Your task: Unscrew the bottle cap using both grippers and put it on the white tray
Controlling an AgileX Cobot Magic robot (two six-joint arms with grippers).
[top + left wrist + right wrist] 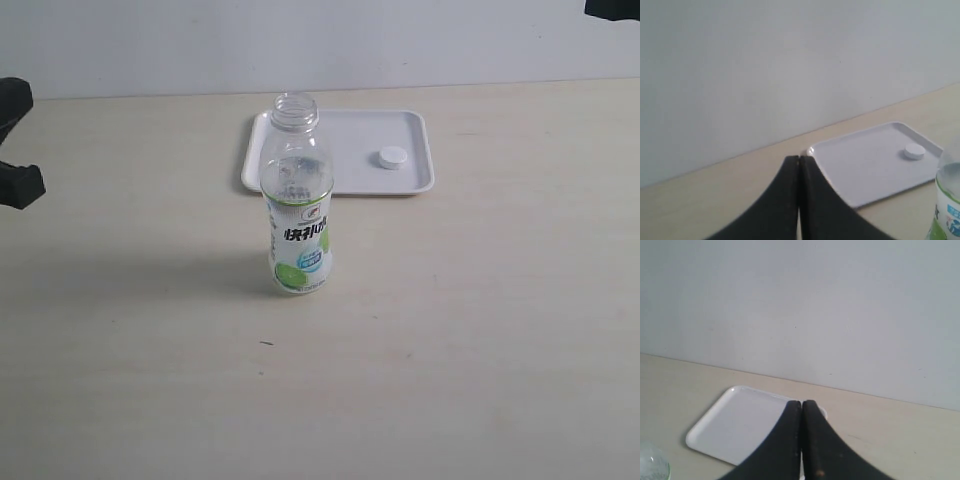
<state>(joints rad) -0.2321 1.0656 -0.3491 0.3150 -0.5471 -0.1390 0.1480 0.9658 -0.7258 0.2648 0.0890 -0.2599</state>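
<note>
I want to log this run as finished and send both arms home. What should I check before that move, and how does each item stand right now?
1. The bottle cap is off the bottle: ok, the neck is open.
2. The cap lies inside the rim of the white tray: ok.
3. The bottle stands upright on the table, in front of the tray: ok.
4. The left gripper is shut and empty: ok.
5. The right gripper is shut and empty: ok.
6. Which face of the cap is up: cannot tell, too small.
</note>
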